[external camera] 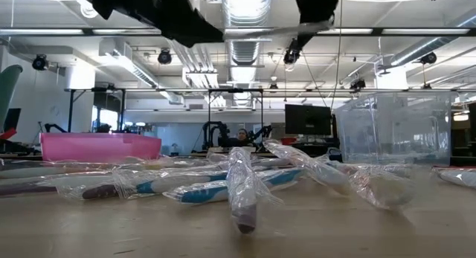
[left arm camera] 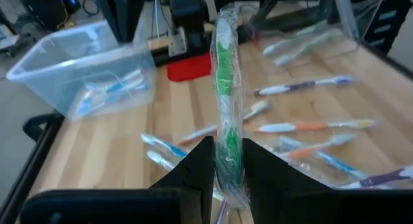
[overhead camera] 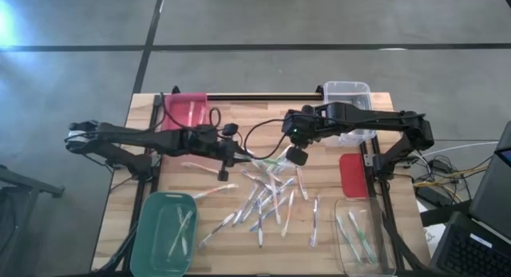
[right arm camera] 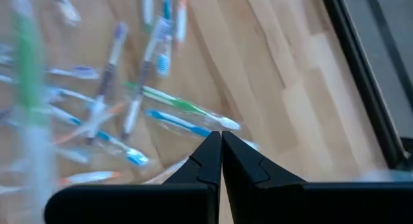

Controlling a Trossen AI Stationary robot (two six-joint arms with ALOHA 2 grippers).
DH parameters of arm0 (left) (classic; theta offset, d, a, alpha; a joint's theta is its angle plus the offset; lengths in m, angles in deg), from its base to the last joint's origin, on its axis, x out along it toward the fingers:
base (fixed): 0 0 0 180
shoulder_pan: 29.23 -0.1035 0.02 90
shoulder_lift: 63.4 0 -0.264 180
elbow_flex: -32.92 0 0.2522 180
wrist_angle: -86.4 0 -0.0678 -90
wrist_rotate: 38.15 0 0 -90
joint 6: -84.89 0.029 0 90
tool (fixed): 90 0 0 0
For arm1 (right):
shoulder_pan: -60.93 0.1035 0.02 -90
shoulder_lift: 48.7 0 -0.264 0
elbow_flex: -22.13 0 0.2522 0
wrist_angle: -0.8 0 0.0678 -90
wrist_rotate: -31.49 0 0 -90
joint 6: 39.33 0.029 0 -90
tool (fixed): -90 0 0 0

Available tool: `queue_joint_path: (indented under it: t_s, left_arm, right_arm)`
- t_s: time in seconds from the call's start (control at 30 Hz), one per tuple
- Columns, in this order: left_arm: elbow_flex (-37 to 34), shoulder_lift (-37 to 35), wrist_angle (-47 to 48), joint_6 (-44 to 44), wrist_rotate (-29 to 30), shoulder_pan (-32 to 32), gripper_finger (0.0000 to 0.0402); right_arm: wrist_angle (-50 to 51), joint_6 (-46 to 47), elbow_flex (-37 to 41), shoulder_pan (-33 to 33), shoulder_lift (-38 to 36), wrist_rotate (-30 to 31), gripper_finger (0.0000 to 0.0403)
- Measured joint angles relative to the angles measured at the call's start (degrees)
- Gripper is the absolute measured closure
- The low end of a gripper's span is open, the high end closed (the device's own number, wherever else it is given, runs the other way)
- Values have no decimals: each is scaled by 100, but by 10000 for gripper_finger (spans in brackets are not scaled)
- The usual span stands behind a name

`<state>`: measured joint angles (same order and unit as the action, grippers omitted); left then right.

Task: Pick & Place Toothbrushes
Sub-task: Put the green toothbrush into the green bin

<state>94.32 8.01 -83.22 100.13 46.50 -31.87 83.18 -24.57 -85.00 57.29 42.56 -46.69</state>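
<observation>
Several toothbrushes [overhead camera: 267, 199] in clear wrappers lie scattered on the wooden table's middle; they also show in the low view [external camera: 223, 185]. My left gripper [overhead camera: 242, 158] is above the pile's far left side, shut on a green toothbrush [left arm camera: 224, 69] in its clear wrapper. My right gripper [overhead camera: 294, 159] hovers just right of that toothbrush's free end, shut and empty [right arm camera: 221, 141], above the scattered toothbrushes [right arm camera: 174, 111]. My left gripper pinches the green toothbrush's wrapped near end [left arm camera: 227, 161] between its two fingers. The fingers come about level from the table's left and lie along the toothbrush. Its long free end [overhead camera: 273, 160] sticks out ahead toward the table's right, lifted clear of the table.
A green bin [overhead camera: 164, 233] at the near left and a clear bin [overhead camera: 363, 239] at the near right each hold a few toothbrushes. A pink bin [overhead camera: 188, 109] stands far left, a clear bin [overhead camera: 348, 97] far right. A red lid [overhead camera: 354, 175] lies at the right.
</observation>
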Motion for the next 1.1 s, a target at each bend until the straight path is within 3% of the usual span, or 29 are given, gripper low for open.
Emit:
queue_joint_path:
  t_s: [0.17, 0.4, 0.6, 0.9, 1.1]
  left_arm:
    - [-2, 303, -129, 6, 285, 0, 330]
    - [7, 574, -1010, -79, 421, -2, 330]
    - [2, 612, -1014, -149, 420, -2, 330]
    - [2, 612, -1176, -159, 423, -2, 330]
    - [2, 612, -1209, -159, 440, -2, 330]
  right_arm:
    - [13, -50, -281, -1, 0, -119, 394]
    - [22, -183, -386, 4, 0, -1036, 384]
    - [167, -190, -386, 4, 0, -1383, 339]
    - [129, -189, -384, 4, 57, -1429, 256]
    - [134, -366, -384, 4, 308, -2011, 218]
